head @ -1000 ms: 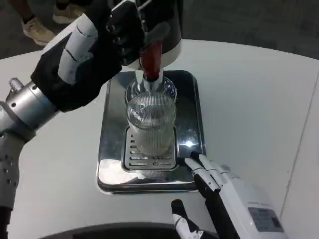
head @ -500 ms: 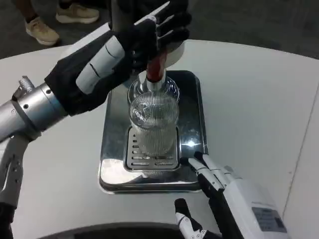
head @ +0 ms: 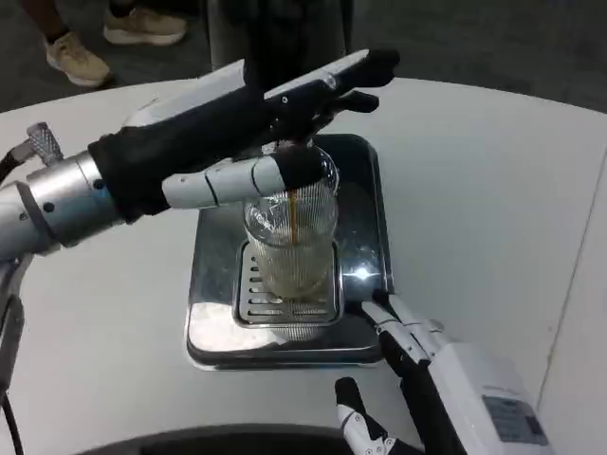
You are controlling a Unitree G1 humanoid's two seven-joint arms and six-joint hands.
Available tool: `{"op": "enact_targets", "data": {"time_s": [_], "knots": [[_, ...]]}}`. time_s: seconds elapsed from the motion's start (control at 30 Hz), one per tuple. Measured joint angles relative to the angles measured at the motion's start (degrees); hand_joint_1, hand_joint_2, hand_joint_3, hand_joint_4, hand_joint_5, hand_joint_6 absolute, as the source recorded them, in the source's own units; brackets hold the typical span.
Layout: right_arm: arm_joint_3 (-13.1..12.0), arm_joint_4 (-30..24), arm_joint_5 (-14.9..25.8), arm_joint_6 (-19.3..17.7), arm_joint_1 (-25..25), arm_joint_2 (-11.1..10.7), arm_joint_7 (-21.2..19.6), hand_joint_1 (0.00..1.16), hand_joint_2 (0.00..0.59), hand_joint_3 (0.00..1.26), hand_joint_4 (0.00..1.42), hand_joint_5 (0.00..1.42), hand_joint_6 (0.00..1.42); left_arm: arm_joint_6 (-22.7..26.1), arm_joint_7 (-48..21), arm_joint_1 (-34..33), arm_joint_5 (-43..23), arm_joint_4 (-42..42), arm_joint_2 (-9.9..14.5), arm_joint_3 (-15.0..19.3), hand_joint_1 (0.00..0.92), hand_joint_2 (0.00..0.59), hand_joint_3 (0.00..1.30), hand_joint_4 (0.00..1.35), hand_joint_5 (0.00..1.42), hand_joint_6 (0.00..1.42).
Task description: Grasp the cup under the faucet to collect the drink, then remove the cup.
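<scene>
A clear ribbed cup [head: 289, 251] stands upright on the slotted grate of a chrome drip tray [head: 213, 332]. A thin brown stream [head: 296, 213] falls into it and a little pale drink lies at its bottom. My left hand [head: 237, 123] stretches flat over the tap above the cup, fingers straight and pointing right, thumb [head: 242, 180] lying across just above the cup's rim. The tap and its red handle are hidden under that hand. My right hand [head: 427, 360] lies open at the tray's front right corner, fingers apart, not touching the cup.
The dark dispenser body [head: 275, 33] rises behind the tray. One person's shoes [head: 76, 57] show on the floor past the table's far left edge. A dark curved rim [head: 190, 441] runs along the bottom edge. White tabletop [head: 474, 190] spreads to the right.
My left hand has gone from open at the red handle to stretched flat over it, hiding it. A brown stream now runs into the cup. The right hand has barely moved.
</scene>
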Motion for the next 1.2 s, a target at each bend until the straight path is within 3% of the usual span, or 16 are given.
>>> {"op": "enact_targets", "data": {"time_s": [0.23,0.37,0.67,0.9,1.2], "knots": [[-0.09,0.22,0.59,0.50,-0.17,1.36,-0.68,0.39,0.451,0.12,0.07,0.12,0.18,-8.34,2.45,0.03,4.48,0.21,1.93,-1.10,0.000,0.115,0.00,0.00,0.06,0.01],[-0.41,0.81,1.64,1.22,-0.86,2.00,-0.68,0.37,0.363,0.04,0.04,0.09,0.17,-10.15,3.96,0.31,5.74,-0.03,2.31,-1.39,0.000,0.114,0.00,0.00,0.06,0.01],[-3.61,6.16,7.79,4.78,-8.24,5.40,-1.02,0.41,0.262,0.00,0.00,0.00,0.10,-11.71,6.89,1.81,6.85,-2.16,3.37,-2.15,0.000,0.112,0.00,0.00,0.04,0.00],[-5.91,12.24,11.73,6.33,-15.61,6.23,-2.24,0.48,0.235,0.00,0.00,0.00,0.06,-11.65,7.74,2.46,6.85,-3.88,4.25,-2.43,0.000,0.116,0.00,0.00,0.03,0.00],[-6.73,18.79,15.93,6.86,-22.23,6.80,-5.32,0.53,0.226,0.00,0.00,0.00,0.02,-11.50,8.41,3.11,6.80,-4.70,4.69,-2.57,0.000,0.117,0.00,0.00,0.03,0.00]]}}
